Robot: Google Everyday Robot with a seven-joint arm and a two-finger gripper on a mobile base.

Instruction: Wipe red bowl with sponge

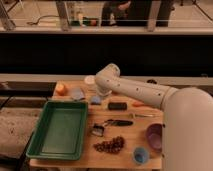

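The red bowl (61, 89) is a small orange-red round shape at the table's back left corner. The light-blue sponge (95, 100) lies on the table right of the flatter grey-blue piece (77, 94). My gripper (102, 92) hangs from the white arm's bend, just above and behind the sponge and well right of the red bowl. Its tips are partly hidden by the wrist. The black block (117, 106) lies right of the sponge.
A green tray (57, 129) fills the left front. A white cup (89, 80) stands behind the gripper. A purple bowl (154, 136), blue cup (140, 155), dark beaded cluster (109, 145), black-handled tool (116, 122) and orange piece (138, 104) lie right and front.
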